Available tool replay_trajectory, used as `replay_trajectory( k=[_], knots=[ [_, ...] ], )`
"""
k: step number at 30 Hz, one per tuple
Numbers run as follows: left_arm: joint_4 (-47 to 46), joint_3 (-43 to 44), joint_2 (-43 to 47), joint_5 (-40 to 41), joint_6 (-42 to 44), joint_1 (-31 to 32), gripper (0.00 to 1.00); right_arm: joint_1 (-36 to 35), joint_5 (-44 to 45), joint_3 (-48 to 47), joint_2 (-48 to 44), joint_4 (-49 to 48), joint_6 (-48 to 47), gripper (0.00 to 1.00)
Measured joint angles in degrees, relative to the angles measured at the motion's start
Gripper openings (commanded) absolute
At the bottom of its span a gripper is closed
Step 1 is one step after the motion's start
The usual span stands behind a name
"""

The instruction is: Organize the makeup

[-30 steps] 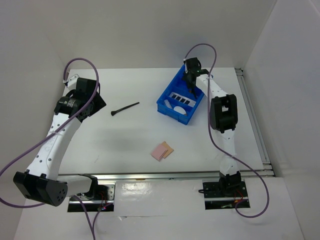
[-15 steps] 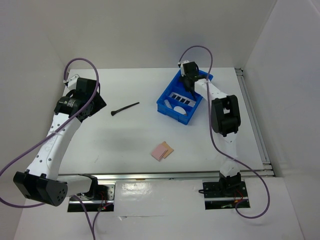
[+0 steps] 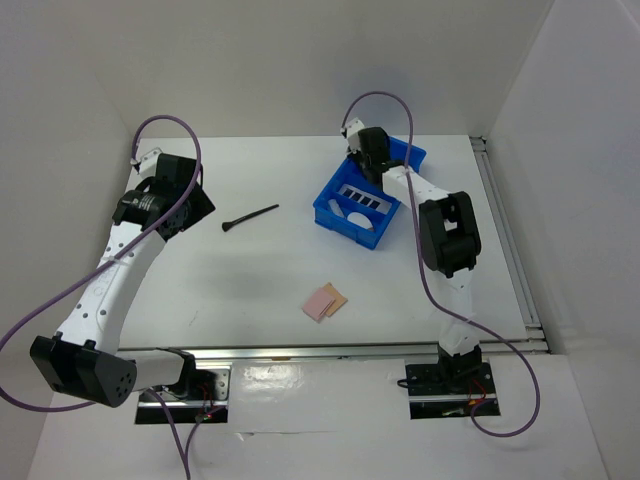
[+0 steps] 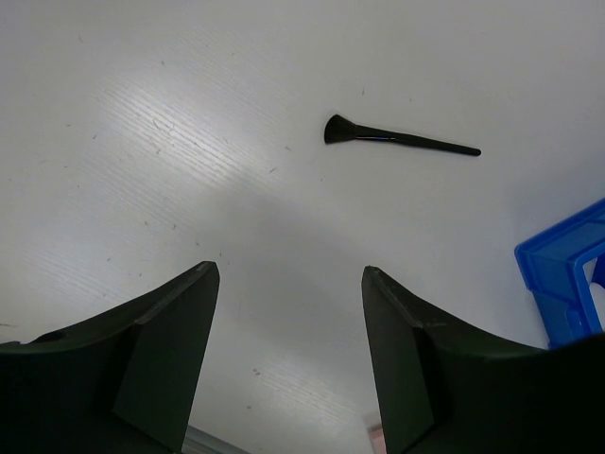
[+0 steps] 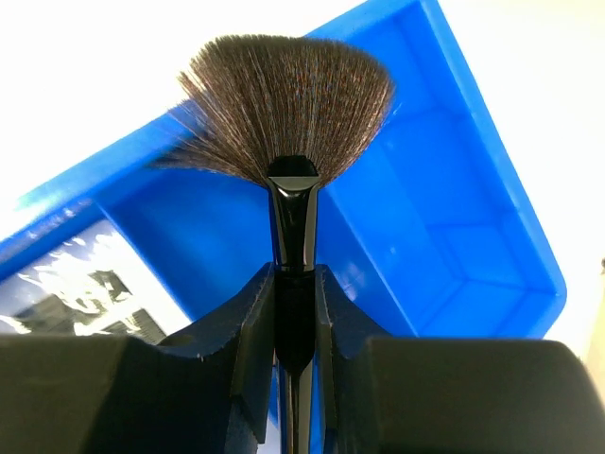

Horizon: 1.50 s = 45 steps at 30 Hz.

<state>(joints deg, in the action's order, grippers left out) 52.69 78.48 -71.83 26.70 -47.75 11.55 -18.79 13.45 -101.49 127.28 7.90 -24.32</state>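
Note:
My right gripper (image 3: 370,168) is shut on a thin black fan brush (image 5: 288,104) and holds it over the far left part of the blue tray (image 3: 398,160). In the right wrist view the bristles fan out above the tray wall (image 5: 454,218). A white palette with four dark squares (image 3: 362,194) and white rounded pieces (image 3: 350,210) lie in the tray. A second black brush (image 3: 250,217) lies on the table, also in the left wrist view (image 4: 397,138). Pink and tan pads (image 3: 325,301) lie near the front. My left gripper (image 3: 190,205) is open and empty, left of that brush (image 4: 288,274).
White walls close in the table at the back and on both sides. A metal rail (image 3: 505,230) runs along the right edge. The blue tray's corner shows at the right of the left wrist view (image 4: 567,274).
My right gripper has moved left and toward the back over the tray with the fan brush in it. The left arm has barely shifted.

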Motion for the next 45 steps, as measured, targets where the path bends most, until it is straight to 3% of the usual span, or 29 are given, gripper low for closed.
replay_trajectory(
  k=[10, 33, 41, 45],
  knots=[
    [0.0, 0.0, -0.1, 0.0, 0.0, 0.0, 0.75, 0.0, 0.9, 13.9, -4.1, -14.6, -8.7, 0.11],
    [0.0, 0.0, -0.6, 0.0, -0.2, 0.0, 0.75, 0.9, -0.9, 15.0, -4.2, -23.8, -11.8, 0.10],
    [0.0, 0.0, -1.6, 0.0, -0.2, 0.0, 0.75, 2.1, -2.8, 16.0, -4.2, -25.5, -12.0, 0.18],
    [0.0, 0.0, -2.0, 0.0, -0.2, 0.0, 0.75, 2.3, -3.9, 16.8, -4.2, -25.6, -12.0, 0.27]
  ],
)
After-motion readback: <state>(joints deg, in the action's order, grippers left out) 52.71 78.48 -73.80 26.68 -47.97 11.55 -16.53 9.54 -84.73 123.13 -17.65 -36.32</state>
